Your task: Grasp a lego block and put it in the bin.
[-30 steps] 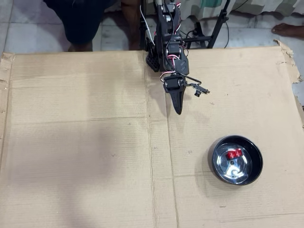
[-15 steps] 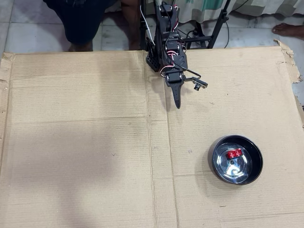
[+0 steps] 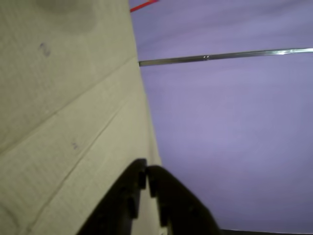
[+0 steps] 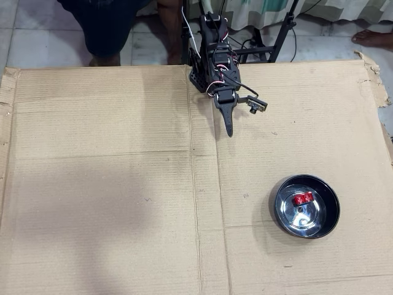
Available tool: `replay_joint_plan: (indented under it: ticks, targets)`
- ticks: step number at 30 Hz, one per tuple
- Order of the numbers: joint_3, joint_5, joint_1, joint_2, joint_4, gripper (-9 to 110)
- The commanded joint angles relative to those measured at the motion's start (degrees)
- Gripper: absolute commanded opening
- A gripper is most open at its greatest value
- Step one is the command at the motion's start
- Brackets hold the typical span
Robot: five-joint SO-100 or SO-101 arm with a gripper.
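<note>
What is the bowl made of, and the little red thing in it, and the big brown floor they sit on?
The bowl looks like metal inside: shiny silver that mirrors light, with a dark, black-looking outside. The little red block is probably hard plastic, going by its bright, even color, though it is too small to be sure. The brown sheet is corrugated cardboard: fine ribbed lines, fold creases and a torn edge.

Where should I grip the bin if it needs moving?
Probably pinch the bin's rim wall from straight above, one finger inside, one outside. It is round and too wide to span, and the lego block inside sits clear of the near rim.
</note>
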Motion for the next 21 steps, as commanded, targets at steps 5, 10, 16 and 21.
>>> replay_joint_plan:
  ticks: [5,10,16,21]
  targets:
    - [1.0,-0.2,0.6,3.5,9.8,0]
    - [0.8,-0.2,0.7,8.4,21.5,0]
    - [0.7,-0.2,0.7,8.7,29.9,0]
    - [0.7,-0.2,0.7,8.7,35.4,0]
